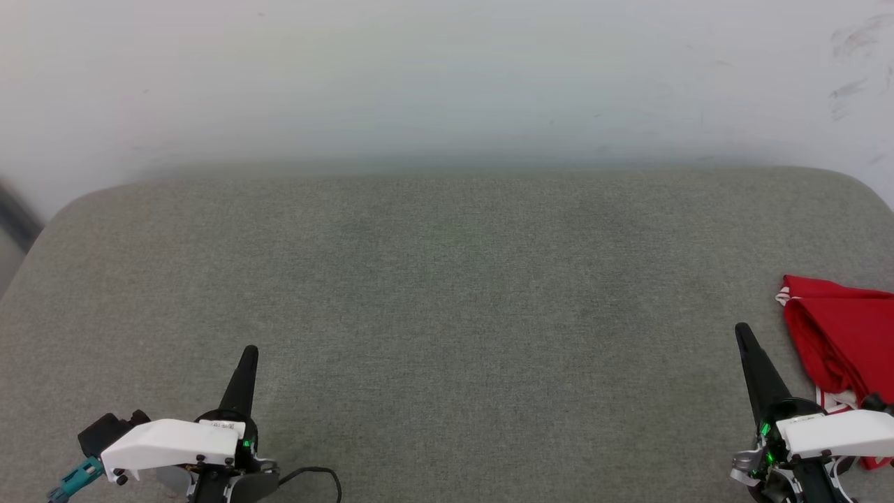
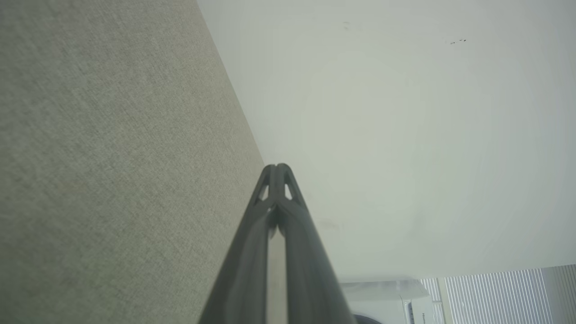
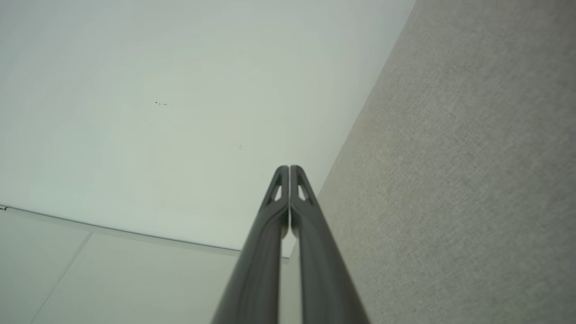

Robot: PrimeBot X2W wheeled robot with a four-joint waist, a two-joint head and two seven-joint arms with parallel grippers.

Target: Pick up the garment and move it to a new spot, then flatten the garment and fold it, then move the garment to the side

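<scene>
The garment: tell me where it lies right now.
In the head view, the garment lies at the far right edge of the grey surface, just beside the right gripper.

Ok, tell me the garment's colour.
Red, with white-and-red striped trim at its edges; the garment shows best in the head view.

Fwd of the robot: padded surface (image 1: 447, 279), w/ wall (image 1: 447, 77) directly behind its far edge. The garment (image 1: 841, 335) lies on the surface at far R, toward the front, cut off by the head view's R edge. The R gripper (image 1: 742, 332) stands just L of the garment, tip near but apart from the cloth; its wrist housing overlaps the garment's near end. The L gripper (image 1: 249, 353) is at front L, well apart from the garment, mid-surface btwn the two grippers. A cable (image 1: 318, 475) loops just R of the L gripper's base.
</scene>
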